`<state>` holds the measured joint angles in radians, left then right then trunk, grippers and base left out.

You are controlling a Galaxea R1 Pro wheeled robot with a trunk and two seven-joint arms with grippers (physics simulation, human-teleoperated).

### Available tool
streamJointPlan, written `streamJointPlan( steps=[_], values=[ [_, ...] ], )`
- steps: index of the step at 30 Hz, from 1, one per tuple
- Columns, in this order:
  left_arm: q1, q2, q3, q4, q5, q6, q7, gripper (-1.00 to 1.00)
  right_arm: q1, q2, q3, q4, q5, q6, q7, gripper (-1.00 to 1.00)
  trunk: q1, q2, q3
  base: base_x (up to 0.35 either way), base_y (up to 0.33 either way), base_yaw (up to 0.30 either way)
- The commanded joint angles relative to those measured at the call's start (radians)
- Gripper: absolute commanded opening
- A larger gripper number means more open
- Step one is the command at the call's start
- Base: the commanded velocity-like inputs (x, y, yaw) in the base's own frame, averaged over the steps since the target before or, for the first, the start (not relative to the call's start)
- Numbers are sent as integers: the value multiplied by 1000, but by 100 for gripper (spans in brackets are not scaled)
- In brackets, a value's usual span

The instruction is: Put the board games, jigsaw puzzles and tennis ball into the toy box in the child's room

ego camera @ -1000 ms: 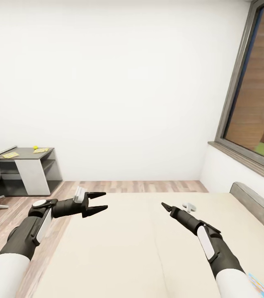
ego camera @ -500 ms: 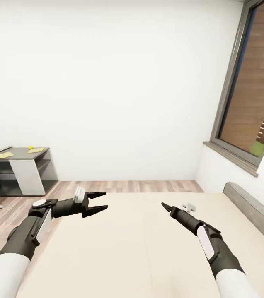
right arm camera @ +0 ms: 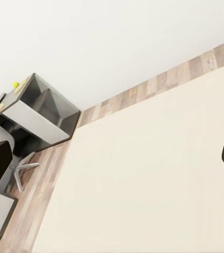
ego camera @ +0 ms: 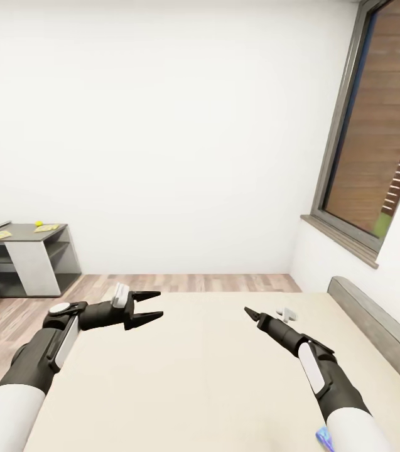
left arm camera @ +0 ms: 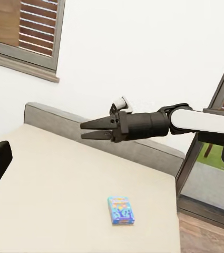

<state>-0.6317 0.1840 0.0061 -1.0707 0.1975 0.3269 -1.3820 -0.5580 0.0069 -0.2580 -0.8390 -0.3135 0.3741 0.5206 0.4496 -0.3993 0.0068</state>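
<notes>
The bed (ego camera: 212,376) takes up the lower half of the head view, its cream top flat and bare under both arms, with a grey headboard (ego camera: 382,333) along its right edge. Beyond it runs a strip of wood-plank floor (ego camera: 181,282) and a white wall, with a large window (ego camera: 382,125) at the right. Far off at the left stands the grey counter (ego camera: 33,257); on its top lie two thin jigsaw puzzles (ego camera: 47,227), and the tiny tennis ball (ego camera: 38,223) sits just beside one of them.

The left hand (ego camera: 152,306) hovers over the bed, released, its dark fingers spread and holding nothing. The right hand (left arm camera: 85,130) also hangs above the bed; its fingers look spread open around nothing, though I cannot tell for sure how it stands.

One board game (left arm camera: 121,210), a small box with a blue printed cover, lies flat on the bed near the corner by the headboard, below the right arm; a sliver of it peeks out at the bottom of the head view beside the right forearm.

That box is probably light, stiff and smooth-sided. Lying flat on a soft surface, it is best pinched across its narrow width, fingers pressing down past the two long edges.
</notes>
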Motion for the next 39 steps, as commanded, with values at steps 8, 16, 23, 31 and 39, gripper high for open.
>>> streamJointPlan(
  steps=[8, 16, 23, 31, 39],
  values=[
    [0, 0, 0, 0, 2, 11, -3, 100, 0, 1, -3, 0, -9, 9, 2, 100, 0, -1, 0, 0, -242, 0],
    [0, 0, 0, -1, 2, 11, -3, 100, 0, 1, -3, 0, -9, 9, 2, 100, 0, -1, 0, 0, -242, 0],
    [0, 0, 0, -1, 2, 11, -3, 100, 0, 1, -3, 0, -8, 8, 2, 100, 0, -1, 0, 0, -242, 0],
    [0, 0, 0, -1, 2, 11, -3, 100, 0, 1, -3, 0, -8, 9, 2, 100, 0, -1, 0, 0, -242, 0],
    [0, 0, 0, -2, 2, 11, -3, 100, 0, 1, -3, 0, -7, 9, 2, 100, 0, -1, 0, 0, -242, 0]
  ],
)
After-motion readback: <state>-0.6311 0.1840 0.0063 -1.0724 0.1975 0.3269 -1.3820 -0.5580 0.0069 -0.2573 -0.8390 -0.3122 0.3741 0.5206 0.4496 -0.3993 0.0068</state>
